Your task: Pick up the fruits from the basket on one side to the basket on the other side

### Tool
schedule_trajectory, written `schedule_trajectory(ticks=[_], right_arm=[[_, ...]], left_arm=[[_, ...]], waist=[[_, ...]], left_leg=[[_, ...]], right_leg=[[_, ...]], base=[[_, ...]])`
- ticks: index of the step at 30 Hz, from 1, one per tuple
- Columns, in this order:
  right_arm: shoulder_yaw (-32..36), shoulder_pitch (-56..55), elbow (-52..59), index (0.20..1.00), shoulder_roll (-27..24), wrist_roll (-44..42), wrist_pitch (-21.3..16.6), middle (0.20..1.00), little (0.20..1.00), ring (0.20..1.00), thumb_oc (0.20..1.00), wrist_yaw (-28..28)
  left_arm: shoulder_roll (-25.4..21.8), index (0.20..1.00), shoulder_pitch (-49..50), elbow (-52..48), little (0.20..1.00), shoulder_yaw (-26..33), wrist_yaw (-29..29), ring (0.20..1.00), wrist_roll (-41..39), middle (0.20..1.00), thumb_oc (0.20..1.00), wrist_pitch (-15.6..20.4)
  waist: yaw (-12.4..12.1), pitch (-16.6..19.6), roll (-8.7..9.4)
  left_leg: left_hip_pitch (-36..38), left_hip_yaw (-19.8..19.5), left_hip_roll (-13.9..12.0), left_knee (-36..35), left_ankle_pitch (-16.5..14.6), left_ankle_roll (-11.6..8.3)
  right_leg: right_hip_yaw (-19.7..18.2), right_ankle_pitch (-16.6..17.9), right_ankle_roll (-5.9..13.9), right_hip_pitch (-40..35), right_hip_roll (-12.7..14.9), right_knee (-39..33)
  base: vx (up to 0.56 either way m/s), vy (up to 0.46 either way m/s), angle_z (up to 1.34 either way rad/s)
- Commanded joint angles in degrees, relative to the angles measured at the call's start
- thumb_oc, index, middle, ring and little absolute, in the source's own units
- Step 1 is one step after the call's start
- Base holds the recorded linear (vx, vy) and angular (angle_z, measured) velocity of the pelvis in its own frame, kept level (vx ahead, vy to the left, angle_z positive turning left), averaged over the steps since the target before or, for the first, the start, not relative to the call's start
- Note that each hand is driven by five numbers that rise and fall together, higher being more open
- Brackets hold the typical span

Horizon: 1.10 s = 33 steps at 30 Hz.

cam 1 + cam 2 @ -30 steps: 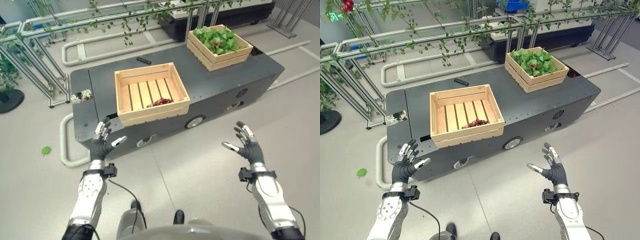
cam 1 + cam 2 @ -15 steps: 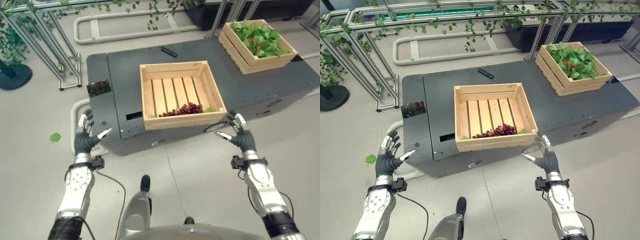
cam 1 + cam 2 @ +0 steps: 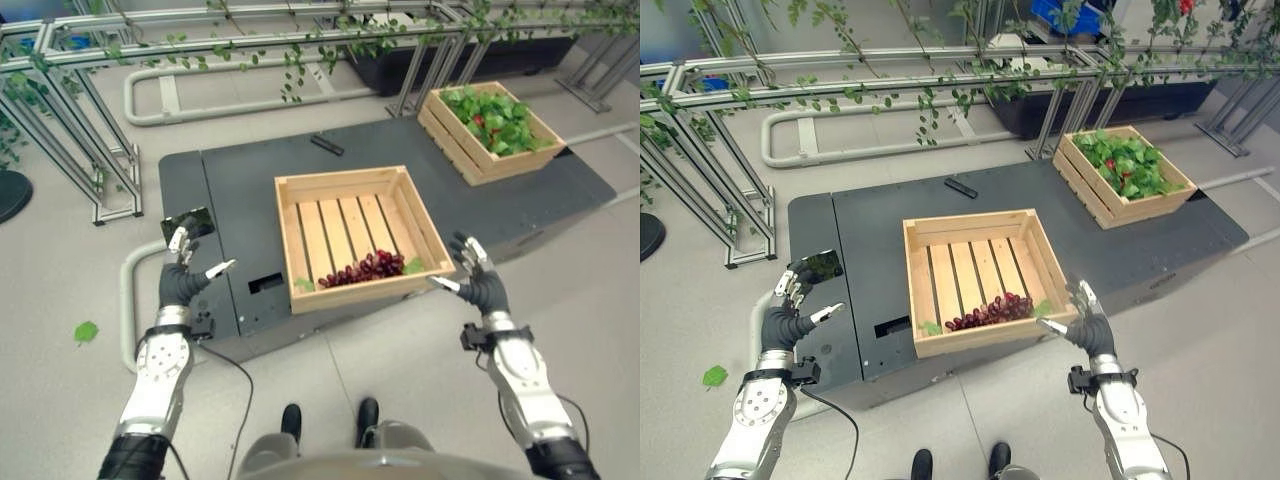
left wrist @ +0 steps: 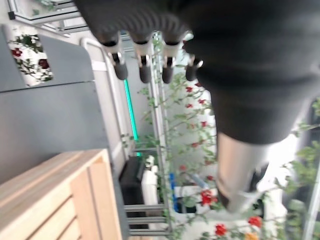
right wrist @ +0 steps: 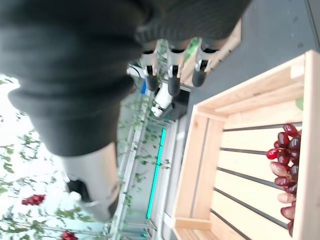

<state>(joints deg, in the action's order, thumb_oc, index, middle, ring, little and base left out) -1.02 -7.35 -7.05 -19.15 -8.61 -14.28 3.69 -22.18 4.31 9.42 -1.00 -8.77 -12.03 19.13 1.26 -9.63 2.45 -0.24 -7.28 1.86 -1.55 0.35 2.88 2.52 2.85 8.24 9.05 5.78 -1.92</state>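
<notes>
Right hand is sitting closest to the grapes, nothing grasped yet

Going left to right: the left hand (image 3: 180, 281) is hovering off the left edge of the dark platform (image 3: 240, 200), fingers released and spread, holding nothing, well apart from the fruit. In the middle, the near crate (image 3: 352, 234) is sitting at the platform's front edge, and the grape bunch (image 3: 364, 269) is lying inside it against the front wall, its long axis running along that wall toward the crate's front right corner. The right hand (image 3: 478, 283) is hanging just beside that corner, outside the crate, fingers released and fanned, so the grapes are lying to its left and slightly ahead. The leafy far crate (image 3: 489, 128) is waiting at the platform's back right corner. The right hand looks the likelier one to reach in.
</notes>
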Motion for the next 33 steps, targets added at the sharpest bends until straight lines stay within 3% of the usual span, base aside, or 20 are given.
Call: schedule_trajectory(ticks=[1, 6, 12, 22, 26, 33], right_arm=[[2.4, 2.4, 2.1, 1.000, -1.9, 0.7, -2.0, 1.000, 1.000, 1.000, 1.000, 0.4], [3.8, 2.0, 1.3, 1.000, -2.9, -0.4, -2.2, 1.000, 1.000, 1.000, 1.000, 0.8], [5.0, 0.9, 1.1, 1.000, -3.4, -1.4, -2.3, 1.000, 1.000, 1.000, 1.000, 1.2], [2.3, 1.0, -7.6, 1.000, -2.8, -0.5, -1.4, 1.000, 1.000, 1.000, 1.000, 1.9], [-0.2, 2.6, -16.3, 1.000, -2.2, 0.1, -1.2, 1.000, 1.000, 1.000, 1.000, 3.1], [-0.9, 2.8, -21.3, 1.000, -1.6, -1.0, -0.3, 1.000, 1.000, 1.000, 1.000, 2.9]], left_arm=[[-1.3, 1.000, 0.9, -4.0, 1.000, 0.8, 0.5, 1.000, 0.8, 1.000, 1.000, 2.2], [-0.1, 1.000, 1.2, -4.2, 1.000, 0.2, 1.3, 1.000, -0.5, 1.000, 1.000, 1.9], [0.0, 1.000, -0.3, -3.1, 1.000, -0.2, 0.8, 1.000, -0.6, 1.000, 1.000, 1.6], [2.0, 1.000, 0.5, 4.2, 1.000, -1.1, 0.1, 1.000, -0.8, 1.000, 1.000, 0.6], [2.2, 1.000, -0.6, 13.6, 1.000, -2.4, -1.8, 1.000, 2.2, 1.000, 1.000, -0.2], [3.6, 1.000, -1.1, 19.7, 1.000, -3.0, -1.5, 1.000, -0.3, 1.000, 1.000, -1.5]], waist=[[-0.9, 1.9, 1.79], [-1.0, 3.2, 1.33], [0.1, 3.2, 0.63], [0.4, 3.9, 0.25], [0.6, 3.7, 0.48], [1.0, 4.1, 0.64]], left_leg=[[-1.3, 3.8, -1.0, 1.1, -2.4, -4.18], [-1.0, 2.9, -2.4, 0.6, -2.0, -5.72], [-1.8, 3.1, -4.6, -0.1, -0.4, -8.08], [0.4, 7.0, -5.4, 0.2, -1.2, -8.29], [1.1, 8.9, -5.1, 1.6, -2.6, -7.53], [1.5, 8.8, -5.1, 1.8, -3.1, -7.29]], right_leg=[[2.6, -4.6, 0.71, -4.0, 0.5, 3.8], [6.5, -4.2, -0.26, -7.8, -0.6, -0.6], [10.5, -6.1, -1.38, -9.3, -1.1, -0.1], [11.0, -5.9, -1.22, -12.4, -0.5, -2.1], [9.7, -5.5, -0.96, -13.1, 0.0, -2.5], [9.4, -6.7, -1.36, -13.0, -0.2, -0.9]], base=[[0.11, -0.214, 1.07], [0.09, -0.159, 0.52], [0.00, -0.094, 0.24], [0.02, 0.000, 0.07], [0.03, 0.023, -0.10], [0.02, 0.005, -0.05]])
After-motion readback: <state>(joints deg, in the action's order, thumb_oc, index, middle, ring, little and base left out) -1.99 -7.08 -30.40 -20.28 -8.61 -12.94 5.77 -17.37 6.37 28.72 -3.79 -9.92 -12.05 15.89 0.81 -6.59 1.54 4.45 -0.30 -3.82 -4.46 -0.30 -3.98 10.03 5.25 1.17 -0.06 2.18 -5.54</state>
